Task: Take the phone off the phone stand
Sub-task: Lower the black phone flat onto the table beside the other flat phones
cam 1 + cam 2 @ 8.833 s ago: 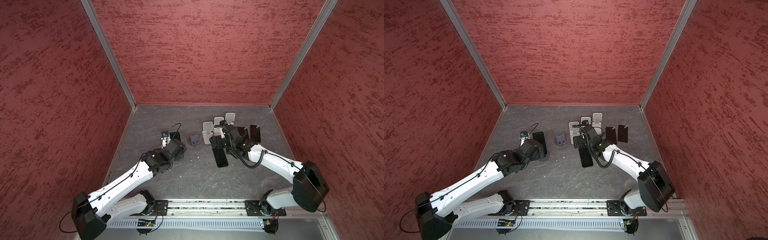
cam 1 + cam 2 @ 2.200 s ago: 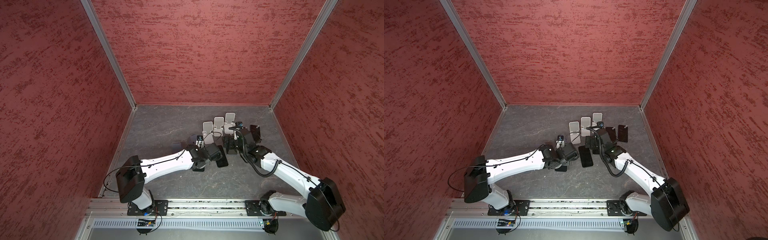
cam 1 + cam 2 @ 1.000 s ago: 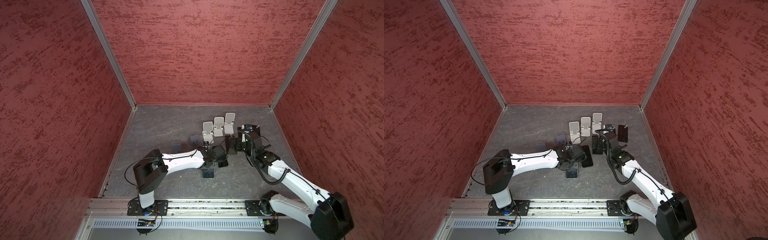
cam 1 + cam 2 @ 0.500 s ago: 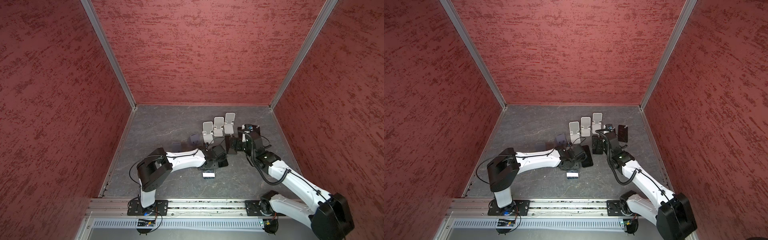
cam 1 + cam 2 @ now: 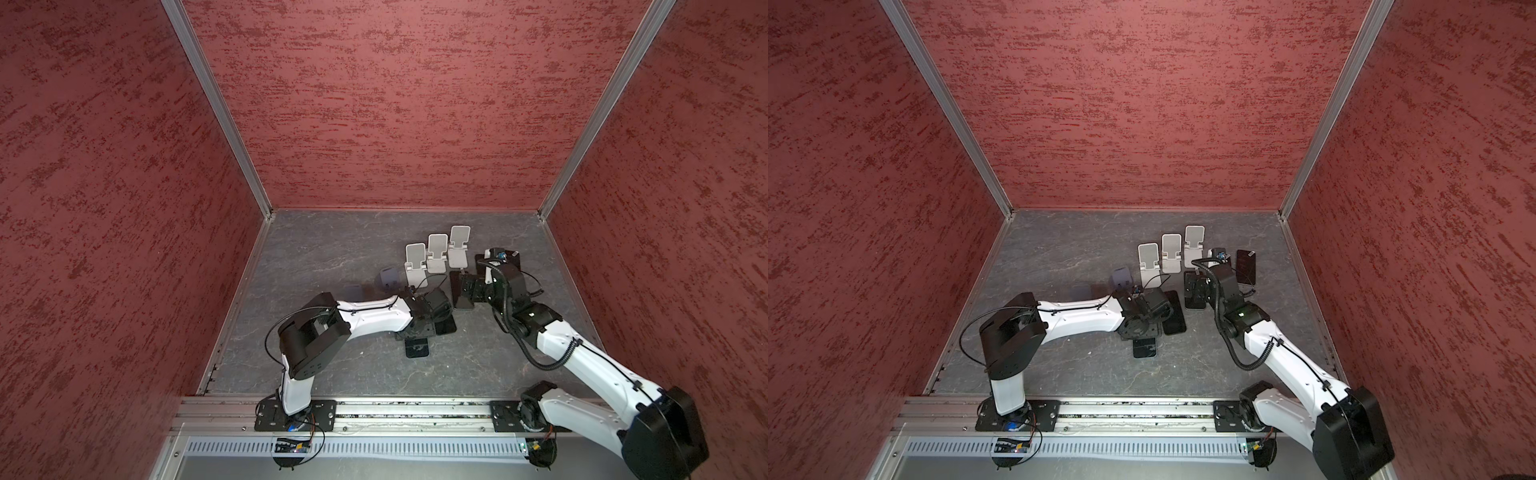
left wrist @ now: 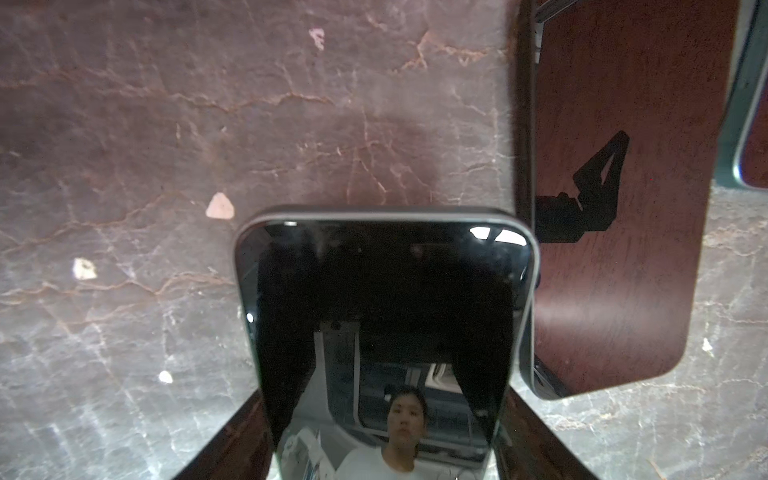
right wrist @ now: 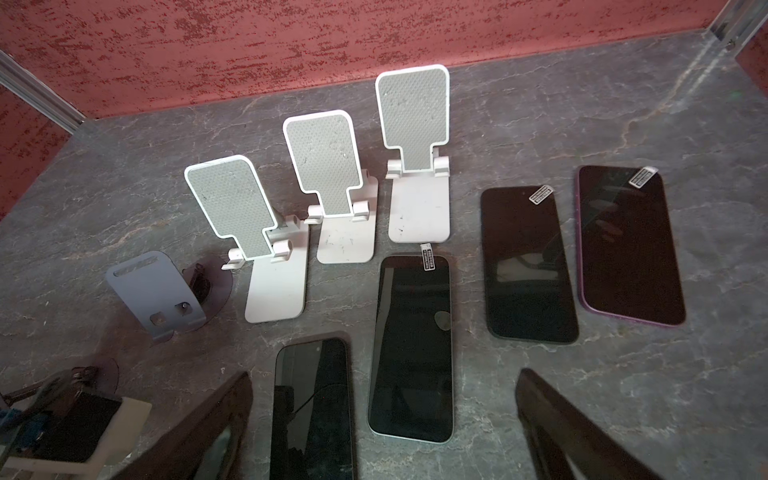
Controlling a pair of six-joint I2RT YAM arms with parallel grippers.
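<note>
Crowded right, open left
White stands (image 5: 436, 253) and flat phones (image 7: 411, 349) fill the desk's (image 5: 324, 253) far right; the left claw (image 5: 417, 334), gripping a phone (image 6: 382, 311), blocks the middle; the left side lies bare.

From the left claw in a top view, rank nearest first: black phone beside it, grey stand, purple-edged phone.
1. Black phone, flat just right of the left claw.
2. Grey stand, farther back.
3. Purple-edged phone, far right.
</note>
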